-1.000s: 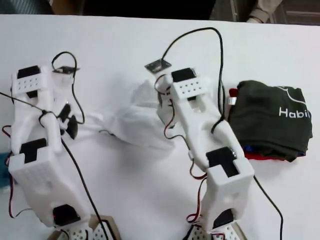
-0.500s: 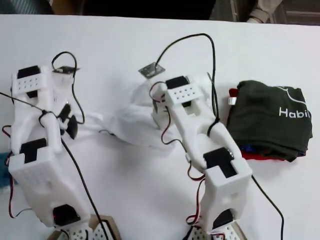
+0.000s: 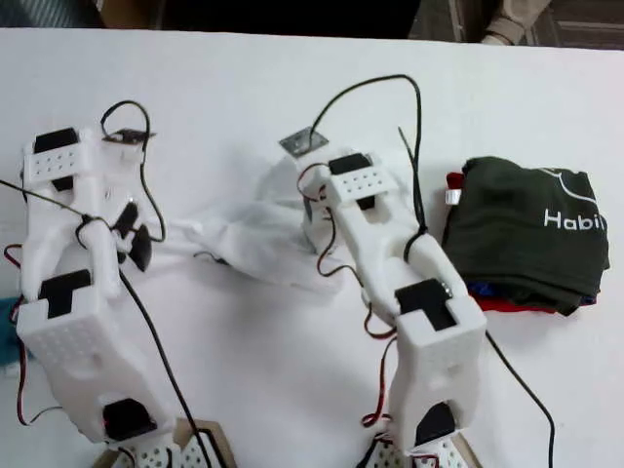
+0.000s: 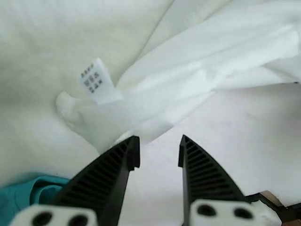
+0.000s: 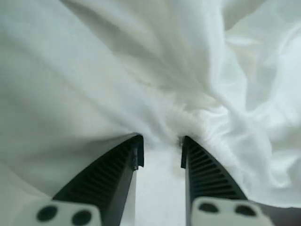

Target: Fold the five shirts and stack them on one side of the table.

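Observation:
A crumpled white shirt [image 3: 249, 239] lies on the table between the two arms. My right gripper [image 5: 161, 143] is down in its far end, fingers a little apart with puckered cloth bunched between them. My left gripper [image 4: 159, 148] stands open just short of the shirt's other end [image 4: 155, 94], where a small label [image 4: 96, 82] sticks out; bare table shows between its fingers. Folded shirts are stacked at the right side, a dark green one [image 3: 522, 234] on top of a red one [image 3: 507, 304] and a blue one.
The white table [image 3: 292, 370] is bare in front of the shirt and along the far side. A bit of teal cloth [image 4: 21, 197] lies by my left arm, at the table's left edge [image 3: 4, 336]. Cables hang off both arms.
My right arm has swung left, away from the stack, and the shirt's far end has gathered under it. The left arm has kept still.

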